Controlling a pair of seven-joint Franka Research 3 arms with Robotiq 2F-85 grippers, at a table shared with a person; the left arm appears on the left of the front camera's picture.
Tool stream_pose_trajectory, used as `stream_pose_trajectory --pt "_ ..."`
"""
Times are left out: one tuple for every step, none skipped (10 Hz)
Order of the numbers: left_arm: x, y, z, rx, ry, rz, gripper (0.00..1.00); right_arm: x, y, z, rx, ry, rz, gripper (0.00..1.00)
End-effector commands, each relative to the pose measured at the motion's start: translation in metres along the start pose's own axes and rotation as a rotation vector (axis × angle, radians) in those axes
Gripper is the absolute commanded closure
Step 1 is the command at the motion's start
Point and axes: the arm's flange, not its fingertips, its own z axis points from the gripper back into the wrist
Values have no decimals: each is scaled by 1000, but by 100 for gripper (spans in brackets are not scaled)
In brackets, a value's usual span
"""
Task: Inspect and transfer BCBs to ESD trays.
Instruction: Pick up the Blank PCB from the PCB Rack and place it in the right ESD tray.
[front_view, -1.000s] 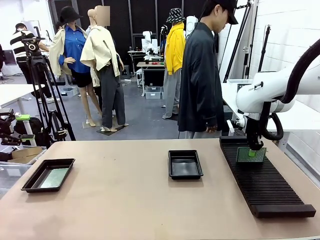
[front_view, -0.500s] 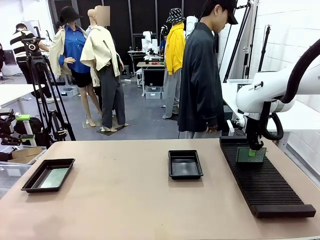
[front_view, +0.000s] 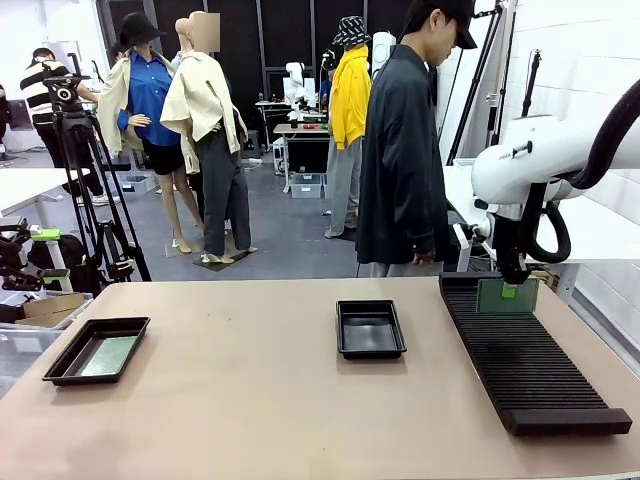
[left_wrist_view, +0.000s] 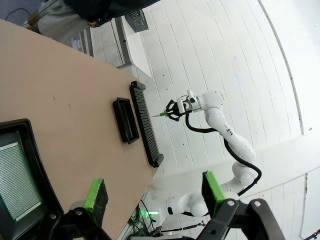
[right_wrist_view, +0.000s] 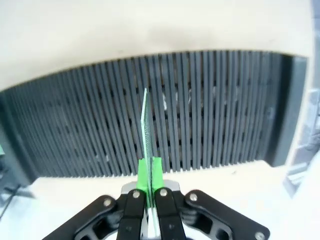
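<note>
Pinched tight in the right gripper (front_view: 509, 290): thin green rectangular circuit board (front_view: 506, 298), upright over long black slotted rack (front_view: 530, 370). Spread wide and empty at the left gripper (left_wrist_view: 152, 192), near shallow black plastic tray (left_wrist_view: 37, 160) holding second board (left_wrist_view: 15, 180).

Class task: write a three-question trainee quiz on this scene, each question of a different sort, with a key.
1. True or false: the right tool is shut on a BCB above the slotted rack.
2. How many ESD trays lie on the table?
3. A second BCB lies flat in or on: A the left tray; B the slotted rack; C the table itself.
Key: 1 true; 2 two; 3 A.
</note>
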Motion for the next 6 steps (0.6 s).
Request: stream_pose_trajectory --pt "0 -2 1 3 -4 -3 0 6 15 8 -33 52 -7 100" --pt "0 -2 1 3 -4 -3 0 8 22 14 -43 50 -23 100" --pt "0 -2 1 3 -4 -3 0 10 29 17 -38 44 -57 100" --pt "0 -2 1 3 -4 -3 0 11 34 18 -19 23 -121 100" --pt "0 -2 1 3 -4 -3 0 12 38 17 39 -28 -208 100" --pt "0 -2 1 3 -4 -3 0 12 44 14 111 -82 -370 100"
